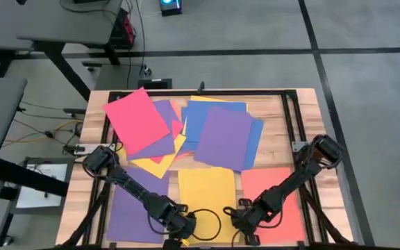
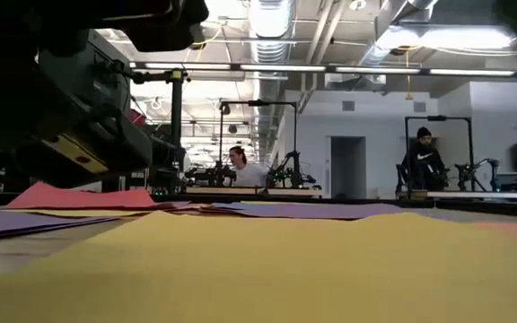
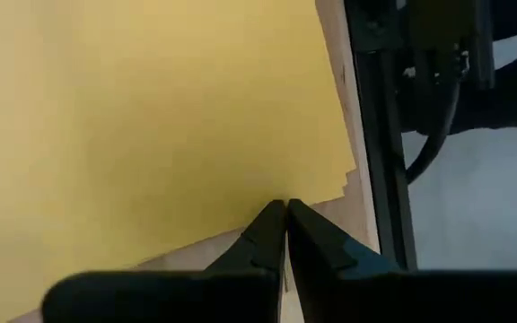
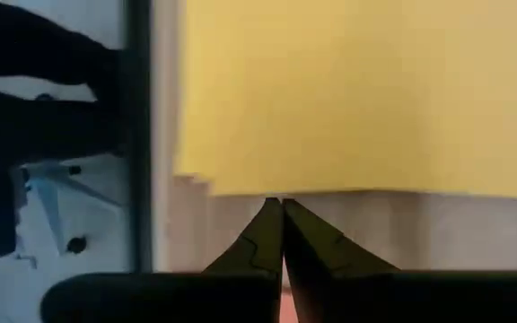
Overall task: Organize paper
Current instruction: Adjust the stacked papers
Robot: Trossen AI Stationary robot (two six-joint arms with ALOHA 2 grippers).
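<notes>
A yellow paper stack (image 1: 207, 194) lies flat at the table's near middle. A purple stack (image 1: 132, 208) lies to its left and a red stack (image 1: 278, 198) to its right. At the far side, loose red (image 1: 137, 121), purple (image 1: 224, 135), blue (image 1: 203, 111) and yellow sheets overlap in a pile. My left gripper (image 3: 285, 205) is shut, low at the yellow stack's left edge. My right gripper (image 4: 282, 202) is shut, low at its right edge. My left gripper meets the yellow stack's left edge (image 3: 240, 226) with its shut fingertips, close to the near-left corner (image 3: 346, 179). The fingers lie level and point toward the table's right. The stack lies flat on the table. My right gripper stands with its shut tips at the stack's right edge (image 4: 281, 190), near the near-right corner, level and pointing toward the table's left. Whether it touches the edge I cannot tell.
A black frame rail (image 3: 380, 135) runs along the table's near edge, just beside both grippers. The sheets at the yellow stack's near corners (image 4: 191, 179) are stepped, not flush. In the low view, people sit at benches in the room behind the table (image 2: 240, 166).
</notes>
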